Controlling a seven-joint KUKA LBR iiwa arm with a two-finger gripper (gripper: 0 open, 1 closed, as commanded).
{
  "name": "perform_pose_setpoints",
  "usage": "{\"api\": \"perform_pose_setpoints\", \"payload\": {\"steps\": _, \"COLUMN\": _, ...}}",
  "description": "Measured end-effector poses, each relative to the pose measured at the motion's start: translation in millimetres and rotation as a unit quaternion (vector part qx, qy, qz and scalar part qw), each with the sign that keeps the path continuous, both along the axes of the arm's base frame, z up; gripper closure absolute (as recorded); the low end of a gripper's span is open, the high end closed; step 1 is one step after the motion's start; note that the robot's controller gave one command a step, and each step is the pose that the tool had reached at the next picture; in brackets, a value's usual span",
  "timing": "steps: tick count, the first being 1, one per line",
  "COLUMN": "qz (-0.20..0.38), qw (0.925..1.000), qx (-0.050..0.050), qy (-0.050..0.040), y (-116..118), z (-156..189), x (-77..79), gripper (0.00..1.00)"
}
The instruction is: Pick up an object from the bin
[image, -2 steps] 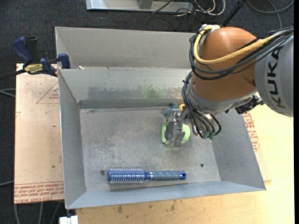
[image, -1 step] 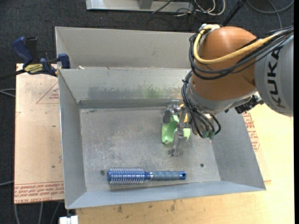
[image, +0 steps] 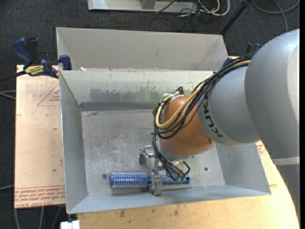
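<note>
A blue hairbrush (image: 127,180) lies along the bin's front wall, its bristled head to the left and its thin handle running right. My gripper (image: 157,187) hangs below the orange wrist cover and is down on the brush where the head meets the handle. The gripper body hides that part of the brush. The blue end of the handle shows again to the gripper's right.
The arm reaches in from the right and covers the bin's right half. The bin's sloped front wall rises right in front of the brush. Bare metal floor lies to the left and behind the brush.
</note>
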State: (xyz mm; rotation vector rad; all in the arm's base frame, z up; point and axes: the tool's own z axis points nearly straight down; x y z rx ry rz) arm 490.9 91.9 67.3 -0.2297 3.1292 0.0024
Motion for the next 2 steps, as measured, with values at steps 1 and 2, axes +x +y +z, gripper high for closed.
{"api": "perform_pose_setpoints", "payload": {"steps": 1, "qz": 0.0, "qw": 1.0, "qx": 0.0, "qy": 0.0019, "y": -0.2, "z": 2.7, "x": -0.5, "gripper": 1.0}}
{"api": "perform_pose_setpoints", "payload": {"steps": 2, "qz": 0.006, "qw": 1.0, "qx": 0.0, "qy": -0.0024, "y": -23.7, "z": 133.1, "x": 13.3, "gripper": 1.0}}
